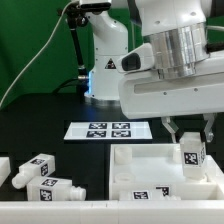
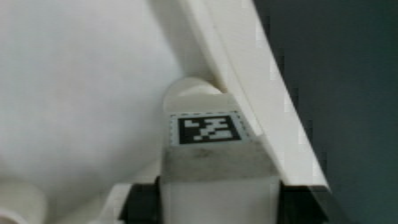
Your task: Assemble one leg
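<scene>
A: Which way does the short chunky white plastic leg (image 1: 192, 153) with the black-and-white square tag sticker point?

B: In the exterior view its long axis is close to upright, with the top end between the fingers of the robot's two-finger gripper (image 1: 189, 133) and the lower end down over the large white square tray-like tabletop (image 1: 150, 165). Which end is the screw end I cannot tell.

A: And how does it sit relative to the gripper?

B: Directly beneath it, clamped: one finger presses each side of the upper part, so the gripper is closed around the leg.

A: Where is that over the tabletop?

B: At the tabletop's near corner on the exterior view's right, just inside the raised rim.

A: What does the wrist view add?

B: It looks down along the leg (image 2: 208, 135), showing its rounded end and tag lying close against the tabletop's (image 2: 71, 90) raised rim. The exterior view alone shows the other white tagged legs (image 1: 40, 170) lying on the black table at the exterior view's left, and the marker board (image 1: 100, 130) behind the tabletop.
</scene>
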Robot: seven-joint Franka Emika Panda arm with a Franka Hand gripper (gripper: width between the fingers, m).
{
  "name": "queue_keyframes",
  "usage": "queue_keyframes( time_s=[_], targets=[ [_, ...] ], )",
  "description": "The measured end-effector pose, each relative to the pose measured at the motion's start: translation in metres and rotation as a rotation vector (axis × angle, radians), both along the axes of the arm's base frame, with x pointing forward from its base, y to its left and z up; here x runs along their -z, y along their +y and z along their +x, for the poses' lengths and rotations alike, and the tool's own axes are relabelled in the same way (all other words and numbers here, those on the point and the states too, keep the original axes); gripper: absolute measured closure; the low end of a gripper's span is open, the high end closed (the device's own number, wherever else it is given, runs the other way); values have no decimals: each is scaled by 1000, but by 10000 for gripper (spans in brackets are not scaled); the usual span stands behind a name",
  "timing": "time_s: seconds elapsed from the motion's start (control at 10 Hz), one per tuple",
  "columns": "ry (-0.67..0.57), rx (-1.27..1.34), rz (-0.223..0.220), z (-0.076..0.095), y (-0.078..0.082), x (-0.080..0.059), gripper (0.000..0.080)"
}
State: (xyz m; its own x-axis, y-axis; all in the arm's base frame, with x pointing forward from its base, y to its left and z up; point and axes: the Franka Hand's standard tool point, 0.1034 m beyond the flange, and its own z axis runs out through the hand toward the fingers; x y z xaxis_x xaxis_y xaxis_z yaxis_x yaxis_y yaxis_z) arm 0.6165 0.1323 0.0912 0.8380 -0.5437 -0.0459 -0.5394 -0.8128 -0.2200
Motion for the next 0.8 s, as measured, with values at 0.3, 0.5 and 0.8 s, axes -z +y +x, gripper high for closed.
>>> queue_keyframes(
  time_s=[0.3,0.5,0.8],
  targets=[
    [85,313,23,-5,11,1,518],
    [166,541,56,-4,21,0,518],
    [179,601,61,-4,20,0,518]
  ],
)
